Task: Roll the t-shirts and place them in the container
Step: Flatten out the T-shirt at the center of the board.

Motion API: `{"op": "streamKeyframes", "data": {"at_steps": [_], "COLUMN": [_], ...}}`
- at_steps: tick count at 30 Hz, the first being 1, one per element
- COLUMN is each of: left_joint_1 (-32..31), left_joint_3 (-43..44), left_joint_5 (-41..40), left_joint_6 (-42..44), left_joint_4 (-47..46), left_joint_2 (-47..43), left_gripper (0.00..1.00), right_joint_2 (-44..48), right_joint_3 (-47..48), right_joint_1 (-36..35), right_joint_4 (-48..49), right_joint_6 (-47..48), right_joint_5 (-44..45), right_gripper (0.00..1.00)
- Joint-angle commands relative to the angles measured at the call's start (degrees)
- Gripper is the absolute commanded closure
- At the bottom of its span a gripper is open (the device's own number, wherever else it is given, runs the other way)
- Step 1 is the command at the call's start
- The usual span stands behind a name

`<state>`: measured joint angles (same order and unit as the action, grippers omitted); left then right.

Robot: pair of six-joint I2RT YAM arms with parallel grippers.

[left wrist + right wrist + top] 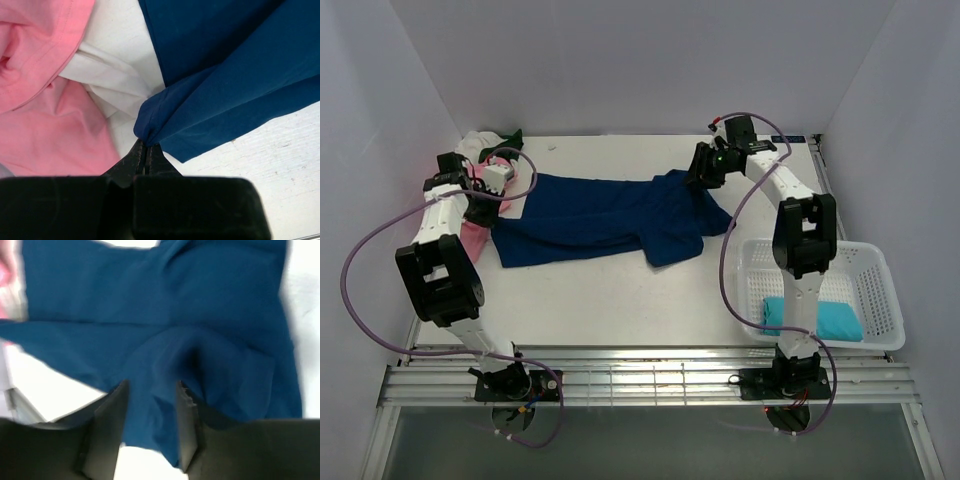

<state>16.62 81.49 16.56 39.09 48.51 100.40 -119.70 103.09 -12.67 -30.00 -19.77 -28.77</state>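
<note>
white walls close round a pale surface (620,300). the left arm bends toward 10 o'clock, the left end effector (145,150) pinched shut on a corner of the dark blue t-shirt (600,215), which lies spread across the middle. the right arm reaches to 1 o'clock, the right end effector (150,405) with fingers parted over blue cloth. five shirts: one blue; pink t-shirt (472,240), white t-shirt (475,145) and dark green t-shirt (510,138) heaped at 10 o'clock; teal t-shirt (815,318) in the one mesh basket (875,270) at 4 o'clock.

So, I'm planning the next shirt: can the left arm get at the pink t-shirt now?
Probably not yet. The pink t-shirt lies close beside it, but the left end effector is shut on a corner of the dark blue t-shirt.
</note>
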Motion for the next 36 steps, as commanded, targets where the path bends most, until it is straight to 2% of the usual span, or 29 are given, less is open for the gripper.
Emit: {"op": "streamKeyframes", "data": {"at_steps": [1,3,5,8,11,12,16,19,26,29,36], "left_joint_1": [-0.71,-0.8,-0.8,-0.8,-0.71,-0.8,-0.8,-0.8,-0.71,-0.8,-0.8], "left_joint_3": [1.3,0.16,-1.95,-3.88,-4.76,-4.85,-4.77,-4.59,-5.64,-6.08,-6.87], "left_joint_5": [1.64,1.81,1.81,1.81,1.55,1.37,1.11,1.55,0.85,0.76,0.41], "left_joint_6": [-1.91,-1.91,-1.91,-2.09,-2.62,-2.79,-3.23,-3.41,-2.88,-2.88,-2.53], "left_joint_4": [-1.31,-1.58,-2.1,-2.63,-2.81,-2.9,-2.98,-2.98,-2.98,-3.07,-3.51], "left_joint_2": [-0.91,-1.7,-2.75,-3.45,-3.81,-3.98,-4.25,-4.42,-5.12,-5.56,-6.44], "left_gripper": [1.0,1.0,1.0,1.0,1.0,1.0,1.0,1.0,1.0,1.0,1.0], "right_joint_2": [-7.18,-8.44,-6.43,-0.02,7.09,8.76,13.7,12.57,6.85,6.23,9.13], "right_joint_3": [10.44,15.03,14.17,6.71,-4.79,-11.18,-21.5,-22.76,-19.16,-18.89,-21.34], "right_joint_1": [0.54,0.45,0.45,0.1,-1.3,-2.18,-3.33,-3.51,-4.3,-4.3,-4.38], "right_joint_4": [-1.19,-3.83,-3.23,-1.47,-0.68,-0.07,2.83,3.46,3.28,3.19,3.63], "right_joint_6": [-1.06,-0.54,0.6,2.88,4.74,4.91,2.29,1.67,2.98,2.89,3.07], "right_joint_5": [5.57,6.36,7.15,9.25,11.02,10.93,9.97,10.76,6.63,6.19,4.35], "right_gripper": [0.49,0.33,0.32,0.32,0.33,0.33,0.32,0.31,0.33,0.37,0.64]}}
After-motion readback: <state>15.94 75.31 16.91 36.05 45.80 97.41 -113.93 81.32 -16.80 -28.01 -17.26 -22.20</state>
